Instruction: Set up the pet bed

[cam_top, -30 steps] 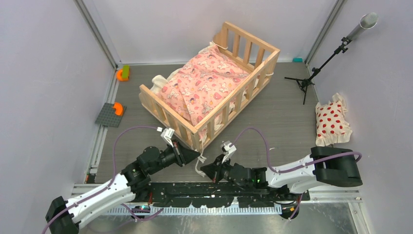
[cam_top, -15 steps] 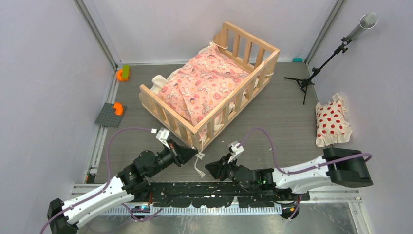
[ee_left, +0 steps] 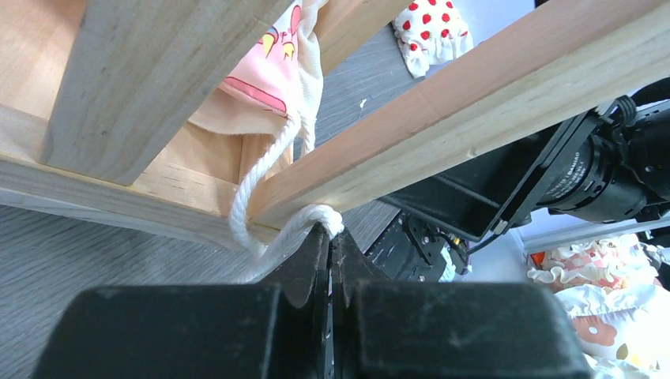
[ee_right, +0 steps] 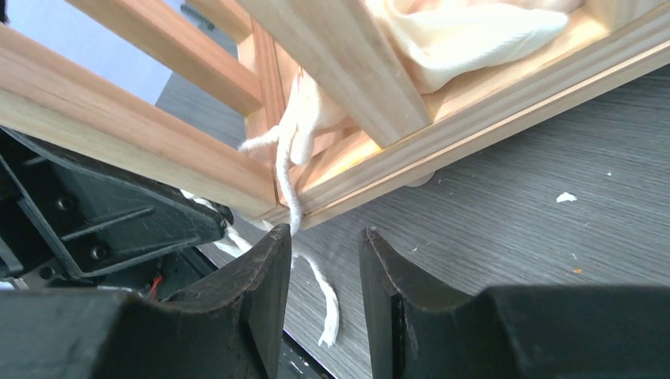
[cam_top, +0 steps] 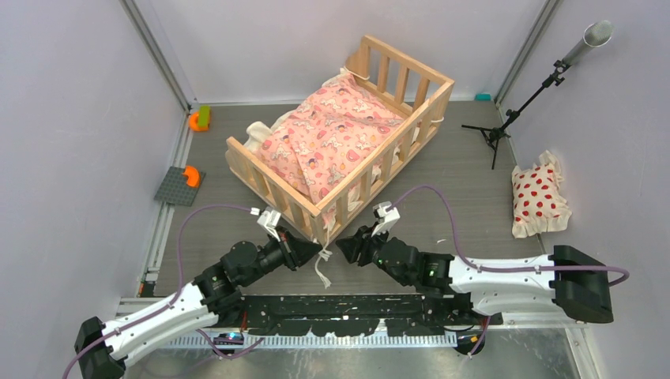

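While the overhead camera looks down, the pet bed (cam_top: 438, 99) sits askew in the middle of the grey table (cam_top: 458, 181), its near corner pointing between my two arms. The pink cartoon-print cushion (cam_top: 332, 138) lies inside it, and the red-dotted pillow (cam_top: 537, 197) is well apart by the right wall. My left claw (cam_top: 318, 251) meets that near corner from the left, my right claw (cam_top: 341, 246) is just beside it from the right, and a cream tie cord (cam_top: 322, 272) dangles between them. Seen from my left wrist, my left claw (ee_left: 330, 237) is clenched, its tips pinching the cream tie cord (ee_left: 249, 189) against a wooden rail of the pet bed (ee_left: 474, 103). From my right wrist, my right claw (ee_right: 325, 245) stands released, jaws apart and grasping nothing, with the cord (ee_right: 284, 178) hanging off the bed's corner (ee_right: 158, 134) just beyond its tips.
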Available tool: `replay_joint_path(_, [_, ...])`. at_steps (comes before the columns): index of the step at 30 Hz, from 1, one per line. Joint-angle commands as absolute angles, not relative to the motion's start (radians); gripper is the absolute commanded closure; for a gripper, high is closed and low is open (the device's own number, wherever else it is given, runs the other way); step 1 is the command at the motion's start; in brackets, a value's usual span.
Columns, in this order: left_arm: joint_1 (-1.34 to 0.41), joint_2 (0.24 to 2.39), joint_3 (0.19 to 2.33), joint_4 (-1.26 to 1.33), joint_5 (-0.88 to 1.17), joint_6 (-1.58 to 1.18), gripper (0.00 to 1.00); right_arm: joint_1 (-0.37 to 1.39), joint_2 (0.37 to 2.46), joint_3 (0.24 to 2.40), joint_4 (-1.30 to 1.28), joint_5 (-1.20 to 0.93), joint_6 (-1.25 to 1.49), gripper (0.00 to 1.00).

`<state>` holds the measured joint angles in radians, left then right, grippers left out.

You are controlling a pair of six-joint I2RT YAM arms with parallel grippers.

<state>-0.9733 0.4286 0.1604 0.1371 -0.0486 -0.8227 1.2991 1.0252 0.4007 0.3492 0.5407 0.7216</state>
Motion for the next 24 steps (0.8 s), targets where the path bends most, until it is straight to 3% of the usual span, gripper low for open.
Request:
replay_joint_path(1, [-0.977,0.416,0.195,0.155,-0.048,-0.792,1.0,1.275,1.057,0.462,0.345,0.447,0.683,0.57])
replay_joint_path(24, [-0.977,0.416,0.187,0.155,-0.033,-0.795,1.0,1.236,1.147,0.498,0.504,0.469,0.703,0.55])
